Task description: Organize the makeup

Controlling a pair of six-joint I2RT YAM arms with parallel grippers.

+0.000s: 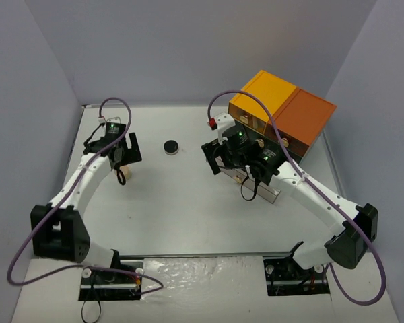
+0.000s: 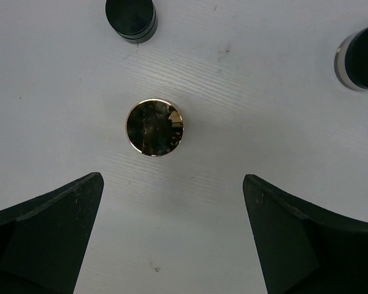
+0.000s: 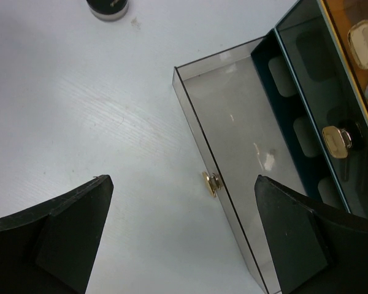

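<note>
Both pincers stand wide open with nothing between their fingers. The left pincer (image 1: pixel 126 156) hangs over the far left part of the white tabletop (image 1: pixel 188 215), pointing down. In its wrist view a gold-rimmed round jar (image 2: pixel 154 127) with a dark glossy top sits on the tabletop just ahead of the gap between the fingers (image 2: pixel 49 233), touching neither. Beyond it stands a black jar (image 2: pixel 130 18), and a silver-rimmed dark jar (image 2: pixel 360 56) is cut off by the right edge of that view; the three are apart from one another. Seen from above, a round black jar (image 1: pixel 171 147) rests on the tabletop between the two arms. The right pincer (image 1: pixel 219 156) hovers in front of the orange-topped box (image 1: pixel 283 111) at the far right. A smoky see-through drawer (image 3: pixel 233 122) is pulled out of the box, and in the right wrist view its gold knob (image 3: pixel 212 182) lies in the gap between the fingers, untouched. A small dark jar (image 3: pixel 108 7) sits at the top edge of that view.
</note>
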